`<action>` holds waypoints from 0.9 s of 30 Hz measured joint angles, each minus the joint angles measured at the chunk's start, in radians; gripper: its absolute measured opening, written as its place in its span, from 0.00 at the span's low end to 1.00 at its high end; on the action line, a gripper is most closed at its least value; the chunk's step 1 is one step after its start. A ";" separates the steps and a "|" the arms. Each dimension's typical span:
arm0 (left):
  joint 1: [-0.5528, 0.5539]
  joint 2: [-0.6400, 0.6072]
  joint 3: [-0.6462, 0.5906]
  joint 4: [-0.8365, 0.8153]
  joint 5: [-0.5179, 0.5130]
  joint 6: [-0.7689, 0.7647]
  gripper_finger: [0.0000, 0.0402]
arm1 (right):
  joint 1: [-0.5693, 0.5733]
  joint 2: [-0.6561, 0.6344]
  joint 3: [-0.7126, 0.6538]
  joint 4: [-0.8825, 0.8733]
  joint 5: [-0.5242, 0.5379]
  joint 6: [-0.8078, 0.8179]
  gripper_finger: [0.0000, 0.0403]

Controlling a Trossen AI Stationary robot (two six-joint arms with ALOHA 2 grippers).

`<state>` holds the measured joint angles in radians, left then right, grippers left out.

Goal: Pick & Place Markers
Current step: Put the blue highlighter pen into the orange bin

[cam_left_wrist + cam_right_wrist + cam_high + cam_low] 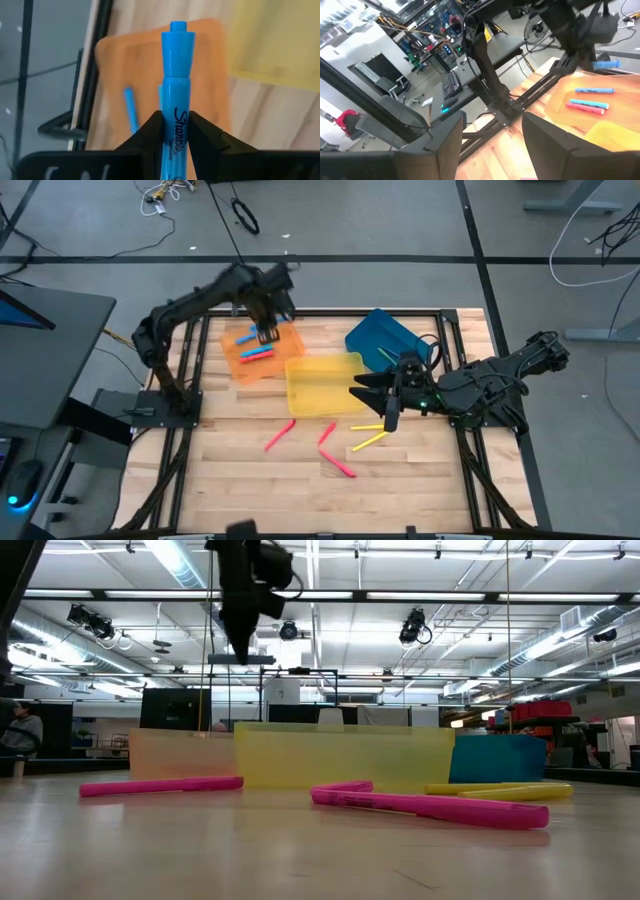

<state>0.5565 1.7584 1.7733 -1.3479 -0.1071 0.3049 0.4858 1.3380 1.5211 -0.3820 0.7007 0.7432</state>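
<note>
The left gripper pinches a smooth blue plastic marker above the shallow orange plastic tray, at about ten o'clock on the slatted wooden table. Two blue markers and a pink one already lie in that tray. Sorting looks partly done: three pink markers and two yellow ones are still loose on the wood around six o'clock. The translucent yellow tray sits mid-table, seemingly empty; the blue tray is at one o'clock. The right gripper, fingers spread with nothing between them, hangs over the yellow tray's three o'clock edge
</note>
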 joint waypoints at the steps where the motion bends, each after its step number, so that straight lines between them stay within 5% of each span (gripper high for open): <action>1: 0.031 0.000 0.000 0.000 0.009 0.012 0.18 | 0.000 0.000 0.000 0.000 0.001 0.001 0.51; 8: 0.205 0.000 0.000 0.024 0.025 0.022 0.18 | 0.000 0.000 0.000 0.000 0.026 0.005 0.51; 15: 0.244 -0.001 -0.010 0.057 0.026 0.025 0.18 | 0.000 0.000 0.000 0.000 0.028 0.004 0.51; 27: 0.237 0.000 -0.336 0.251 0.038 0.064 0.18 | 0.000 0.000 0.000 0.000 0.051 0.008 0.51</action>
<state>0.7937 1.7580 1.4371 -1.0972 -0.0691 0.3689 0.4857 1.3384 1.5211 -0.3824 0.7517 0.7513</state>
